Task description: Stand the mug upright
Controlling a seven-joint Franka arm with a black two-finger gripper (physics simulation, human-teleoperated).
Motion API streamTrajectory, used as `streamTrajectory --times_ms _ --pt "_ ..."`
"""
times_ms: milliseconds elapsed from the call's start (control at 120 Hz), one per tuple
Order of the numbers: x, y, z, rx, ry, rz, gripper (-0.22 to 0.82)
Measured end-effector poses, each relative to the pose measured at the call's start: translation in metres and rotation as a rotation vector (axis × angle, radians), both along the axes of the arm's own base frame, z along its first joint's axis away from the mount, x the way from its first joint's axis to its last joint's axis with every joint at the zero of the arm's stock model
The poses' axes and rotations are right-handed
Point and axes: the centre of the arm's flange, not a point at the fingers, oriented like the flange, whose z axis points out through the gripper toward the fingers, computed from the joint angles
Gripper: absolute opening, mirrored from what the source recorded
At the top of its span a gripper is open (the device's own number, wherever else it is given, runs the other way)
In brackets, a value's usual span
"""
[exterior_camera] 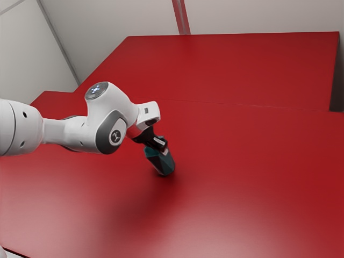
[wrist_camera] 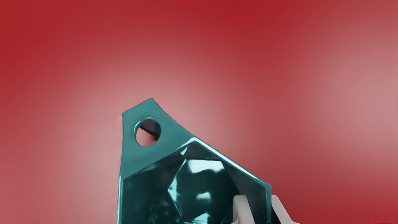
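Mug (wrist_camera: 192, 180) is probably stiff, slippery; the fingers (wrist_camera: 242, 210) pinch its wall (wrist_camera: 269, 203), good holding place, from inside and outside.

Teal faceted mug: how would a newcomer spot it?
On the red table, follow the white arm from the exterior view's left to its black hand. The mug leans there. Unlike arm and table, it is teal, with angular facets and a flat handle pierced by a round hole.

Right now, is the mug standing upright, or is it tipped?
Tipped, not upright: the mug slants, its base farther toward the exterior view's right than its rim.
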Motion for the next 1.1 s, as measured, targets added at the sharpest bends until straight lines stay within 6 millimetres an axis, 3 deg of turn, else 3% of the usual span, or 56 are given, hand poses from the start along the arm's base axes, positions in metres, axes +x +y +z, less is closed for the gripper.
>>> streamTrajectory --times_ms 100,200,433,500,642,817,950,1100 --pt "-0.001 -0.004 -0.001 0.0 0.004 -0.006 0.0" --pt "-0.001 -0.009 0.002 -0.004 0.003 -0.012 0.16" --pt "0.01 -0.017 0.038 -0.036 0.04 -0.006 0.4" --pt "0.019 -0.016 0.059 -0.029 0.033 -0.009 0.45" --pt "0.047 0.0 0.128 0.024 0.024 -0.022 0.52" --pt "0.061 0.028 0.194 0.092 0.055 -0.019 0.57" --pt "0.063 0.047 0.218 0.122 0.092 -0.003 0.59" --pt "0.066 0.064 0.223 0.132 0.144 0.018 0.6"
